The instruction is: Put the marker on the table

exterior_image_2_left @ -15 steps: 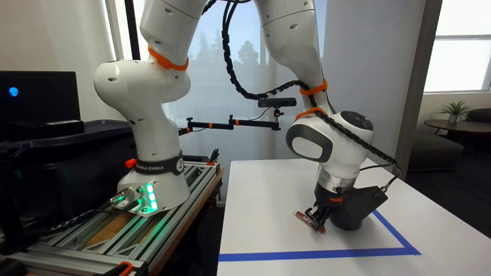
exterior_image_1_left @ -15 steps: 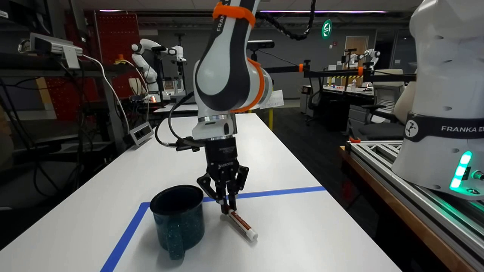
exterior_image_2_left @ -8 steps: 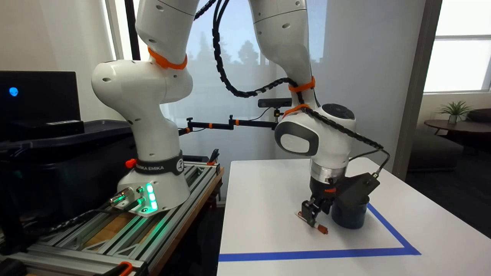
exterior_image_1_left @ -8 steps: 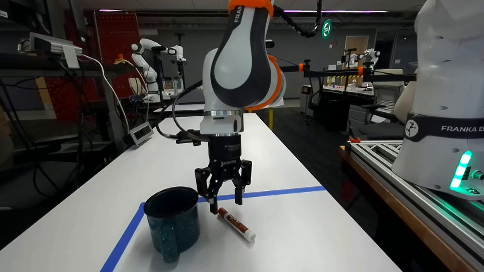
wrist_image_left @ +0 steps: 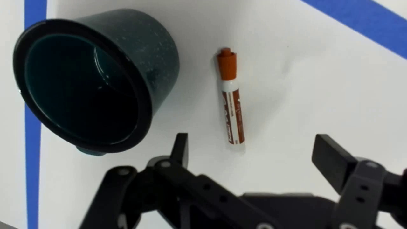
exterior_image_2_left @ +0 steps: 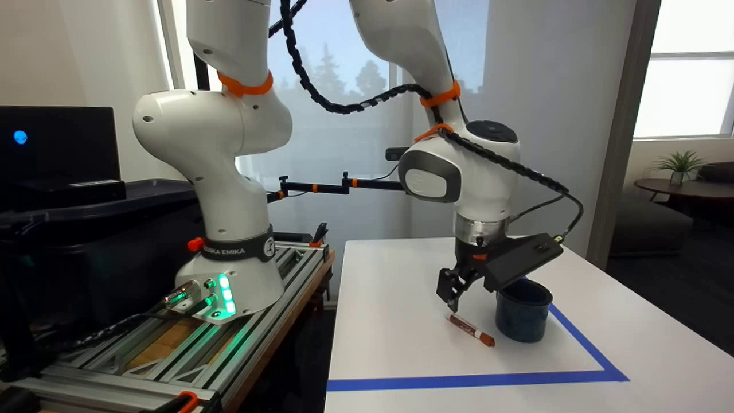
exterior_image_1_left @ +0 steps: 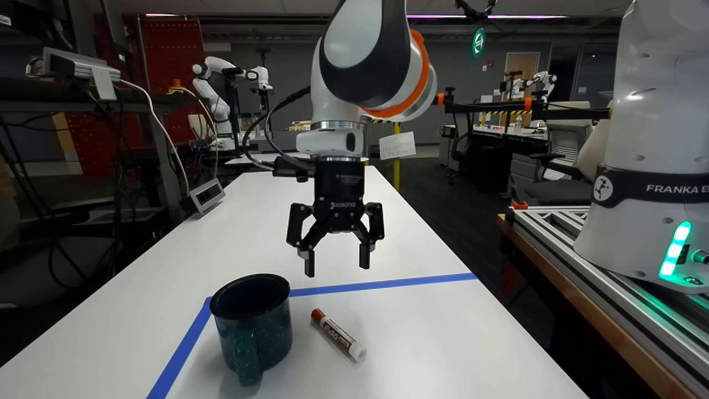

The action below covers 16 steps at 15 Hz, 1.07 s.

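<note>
A plant [exterior_image_2_left: 679, 164] and teal cup [exterior_image_1_left: 260, 330] stand upright.

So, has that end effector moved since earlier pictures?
Yes, upward: in an exterior view, the end effector now appears above the blue tape it overlapped before.

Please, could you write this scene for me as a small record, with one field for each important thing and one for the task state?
object: marker, reddish-brown and white, lying on the white table
neighbour: dark teal cup, upright beside the marker, not touching it
marking: blue tape, two strips meeting at a corner, marker and cup inside it
jaws: open, above the table, nothing between them
task state: marker rests on the table, so likely done
</note>
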Tool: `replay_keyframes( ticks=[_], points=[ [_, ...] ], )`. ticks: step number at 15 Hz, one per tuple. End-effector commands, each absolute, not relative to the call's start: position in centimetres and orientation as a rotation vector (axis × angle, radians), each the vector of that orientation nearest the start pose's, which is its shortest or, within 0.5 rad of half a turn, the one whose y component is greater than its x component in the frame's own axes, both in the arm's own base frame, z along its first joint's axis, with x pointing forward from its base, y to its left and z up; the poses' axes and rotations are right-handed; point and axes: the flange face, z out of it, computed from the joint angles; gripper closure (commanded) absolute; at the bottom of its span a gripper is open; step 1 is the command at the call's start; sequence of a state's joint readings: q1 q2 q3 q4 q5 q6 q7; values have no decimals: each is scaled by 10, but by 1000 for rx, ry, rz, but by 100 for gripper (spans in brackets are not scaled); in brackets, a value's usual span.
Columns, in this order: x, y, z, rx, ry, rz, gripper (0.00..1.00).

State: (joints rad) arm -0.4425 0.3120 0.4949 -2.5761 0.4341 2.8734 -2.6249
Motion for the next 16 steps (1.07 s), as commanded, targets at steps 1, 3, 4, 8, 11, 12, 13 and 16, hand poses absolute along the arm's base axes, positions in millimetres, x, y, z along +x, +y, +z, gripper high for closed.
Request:
replay_keyframes(
  ticks=[1, 3, 4, 8, 11, 12, 13, 16],
  points=[
    [433, 15, 190, 1704, 2759, 415, 0],
    [433, 14, 198, 1870, 2674, 406, 0],
    [433, 14, 201, 1950, 2630, 394, 0],
    [435, 16, 210, 2266, 2419, 337, 0],
    [436, 23, 214, 2486, 2233, 325, 0],
    [435, 26, 216, 2556, 2174, 308, 0],
    [435, 28, 217, 2624, 2115, 307, 0],
    [438, 27, 207, 2571, 2159, 291, 0]
  ],
)
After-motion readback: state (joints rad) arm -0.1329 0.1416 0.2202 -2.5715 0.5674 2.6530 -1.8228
